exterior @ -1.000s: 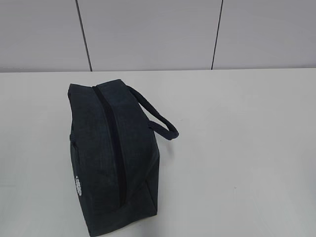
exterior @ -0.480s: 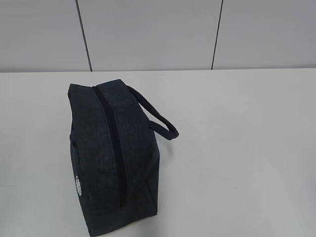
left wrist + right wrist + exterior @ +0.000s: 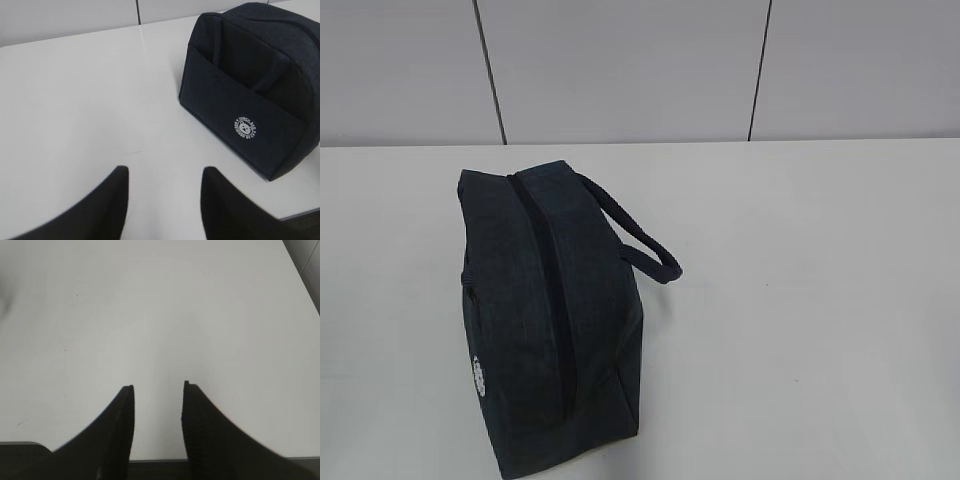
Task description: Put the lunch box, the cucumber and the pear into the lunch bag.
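Observation:
The dark navy lunch bag point(image 3: 550, 320) stands on the white table point(image 3: 800, 300) at the left, its black zipper line running along the top and looking closed, its loop handle point(image 3: 645, 245) hanging to the right. In the left wrist view the lunch bag point(image 3: 250, 85) sits at the upper right with its round white logo point(image 3: 245, 127) facing the camera. My left gripper point(image 3: 165, 172) is open over bare table, to the left of the bag and apart from it. My right gripper point(image 3: 157, 387) is open above bare table. The lunch box, the cucumber and the pear are out of view.
A grey panelled wall point(image 3: 620, 70) rises behind the table's far edge. The table's near edge point(image 3: 160, 460) shows at the bottom of the right wrist view, and a dark floor strip point(image 3: 305, 214) lies below the bag in the left wrist view.

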Robot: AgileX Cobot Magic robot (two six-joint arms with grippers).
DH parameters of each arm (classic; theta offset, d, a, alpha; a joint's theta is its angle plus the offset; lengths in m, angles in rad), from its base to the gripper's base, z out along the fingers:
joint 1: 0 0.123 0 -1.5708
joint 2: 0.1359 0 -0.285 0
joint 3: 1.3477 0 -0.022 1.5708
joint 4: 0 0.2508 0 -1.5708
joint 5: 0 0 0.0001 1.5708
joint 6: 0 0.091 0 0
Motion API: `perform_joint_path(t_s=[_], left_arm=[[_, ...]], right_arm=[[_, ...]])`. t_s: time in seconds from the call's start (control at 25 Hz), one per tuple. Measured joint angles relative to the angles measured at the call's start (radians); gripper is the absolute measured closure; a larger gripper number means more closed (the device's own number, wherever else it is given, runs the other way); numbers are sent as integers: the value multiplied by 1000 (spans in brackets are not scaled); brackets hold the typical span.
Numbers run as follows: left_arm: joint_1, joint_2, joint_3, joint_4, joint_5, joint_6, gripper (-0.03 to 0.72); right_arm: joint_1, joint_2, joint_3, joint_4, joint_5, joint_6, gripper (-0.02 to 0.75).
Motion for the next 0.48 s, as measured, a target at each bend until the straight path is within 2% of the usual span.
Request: perform_joint_path(t_s=[0.48], left_arm=[[0, 0, 0, 0, 0, 0, 401]], right_arm=[[0, 0, 0, 0, 0, 0, 473]])
